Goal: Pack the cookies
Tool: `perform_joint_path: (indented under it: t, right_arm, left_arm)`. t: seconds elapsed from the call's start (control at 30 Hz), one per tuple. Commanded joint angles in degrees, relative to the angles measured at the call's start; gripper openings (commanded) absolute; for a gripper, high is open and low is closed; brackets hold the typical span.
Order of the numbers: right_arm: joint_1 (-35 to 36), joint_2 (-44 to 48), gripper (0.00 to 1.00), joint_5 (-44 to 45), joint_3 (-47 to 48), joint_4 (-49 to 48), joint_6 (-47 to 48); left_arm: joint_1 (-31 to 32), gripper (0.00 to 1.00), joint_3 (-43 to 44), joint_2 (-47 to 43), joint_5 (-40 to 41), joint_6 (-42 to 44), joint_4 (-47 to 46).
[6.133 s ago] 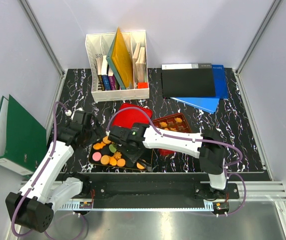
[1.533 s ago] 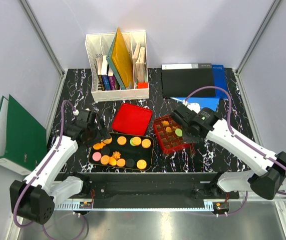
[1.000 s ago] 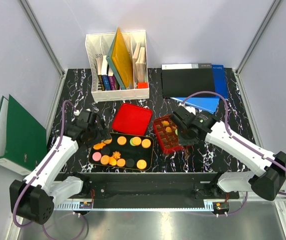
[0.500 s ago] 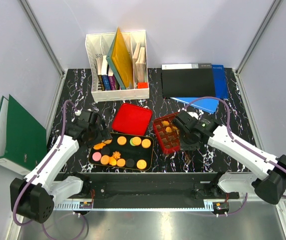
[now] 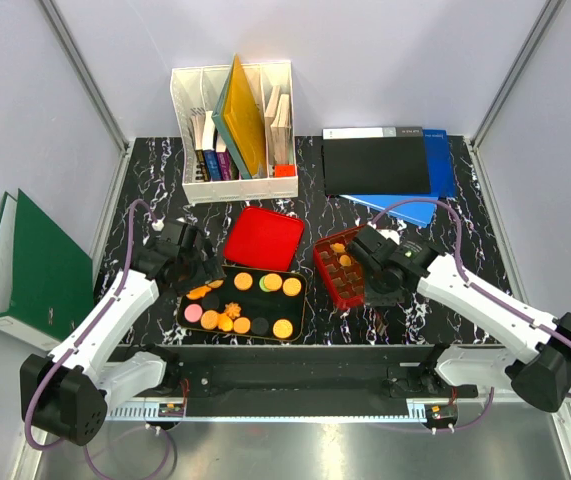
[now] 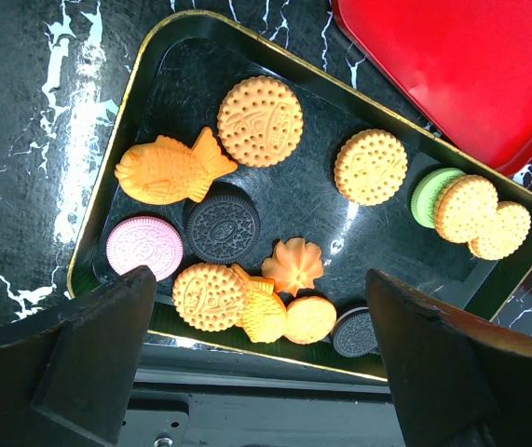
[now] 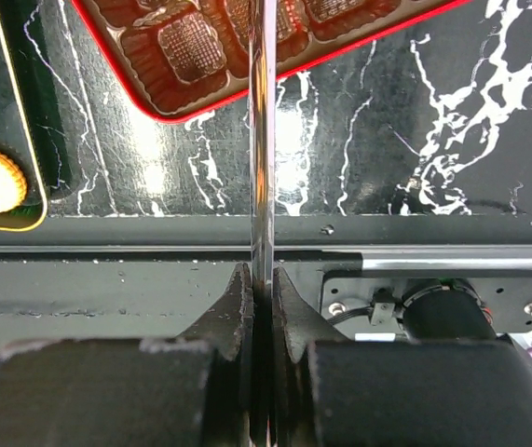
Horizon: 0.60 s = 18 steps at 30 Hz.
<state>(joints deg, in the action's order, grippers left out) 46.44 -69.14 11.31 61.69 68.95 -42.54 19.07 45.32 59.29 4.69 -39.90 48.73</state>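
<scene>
A green binder (image 5: 33,265) leans at the far left of the overhead view, off the marbled black table (image 5: 465,270). Just inside it, the left gripper (image 5: 193,268) hangs over the left end of a black tray (image 6: 317,200). Its fingers (image 6: 98,345) are spread wide apart and hold nothing.

The cookies (image 5: 243,282) lie loose on that tray at lower centre. The left wrist view shows round orange biscuits, a fish-shaped one, a flower-shaped one, a pink disc, a green one and dark sandwich discs.

A flat red lid (image 5: 263,238) rests on the table just beyond the tray, and a white file box (image 5: 233,130) of books stands at upper centre. To the right of the tray sits the red tin (image 5: 333,275), with a few orange cookies in its far cells.

The right gripper (image 5: 370,278) is over the tin's right side. Its jaws are pressed together, with a long, thin, shiny metal tool visible between them in the right wrist view. Black and blue folders (image 5: 385,165) lie at upper right.
</scene>
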Motion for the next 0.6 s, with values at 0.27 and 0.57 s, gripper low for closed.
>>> perform_joint_path:
  t: [0.27, 0.57]
  right_arm:
    - [-0.29, 1.38, 0.00, 9.17, 12.67, 7.34, 0.36]
    - [-0.29, -0.11, 0.00, 1.80, 2.57, 2.69, 0.88]
  left_arm:
    - [0.27, 0.97, -0.32, -0.58, -0.47, 0.35, -1.71]
    - [0.71, 0.97, -0.32, -0.40, -0.38, 0.26, -1.71]
